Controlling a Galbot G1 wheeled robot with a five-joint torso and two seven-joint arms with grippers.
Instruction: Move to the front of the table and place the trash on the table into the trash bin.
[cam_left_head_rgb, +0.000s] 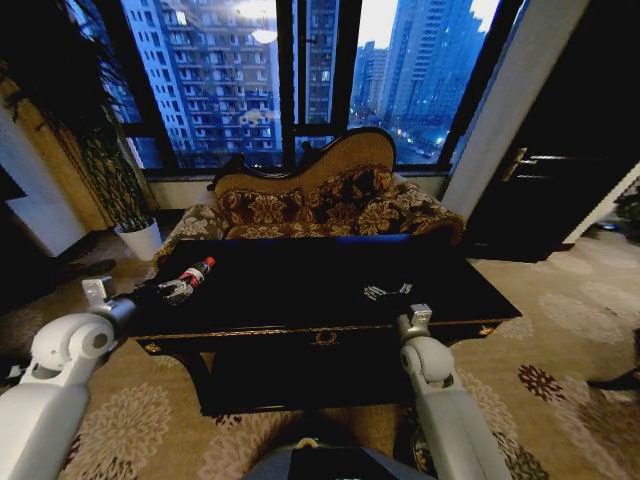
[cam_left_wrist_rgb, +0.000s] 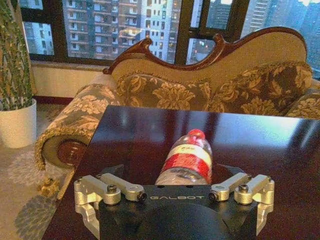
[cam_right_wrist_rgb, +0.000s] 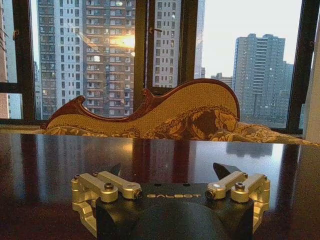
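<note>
Parked square in front of the glossy black desk (cam_left_head_rgb: 300, 290), gold trim along its front edge. Left gripper (cam_left_head_rgb: 178, 290) out low over the desk's left end, fingers spread wide, nothing gripped. Directly ahead of it, between the spread fingers and reaching beyond them: clear plastic bottle (cam_left_wrist_rgb: 187, 159), lying on its side on the desk, red label around the middle, red cap (cam_left_wrist_rgb: 196, 134) at the end away from the gripper. From the head view, the same bottle (cam_left_head_rgb: 195, 273) just past the left gripper, slanting away toward the sofa (cam_left_head_rgb: 320, 205). No contact between fingers and bottle discernible.

Right gripper (cam_left_head_rgb: 388, 292) low over the desk's right half, well apart from the bottle, fingers likewise spread wide, nothing held; bare dark desktop ahead of it, patterned sofa back beyond that. White plant pot (cam_left_head_rgb: 140, 238) on the floor, off beyond the left gripper, past the desk's corner.
</note>
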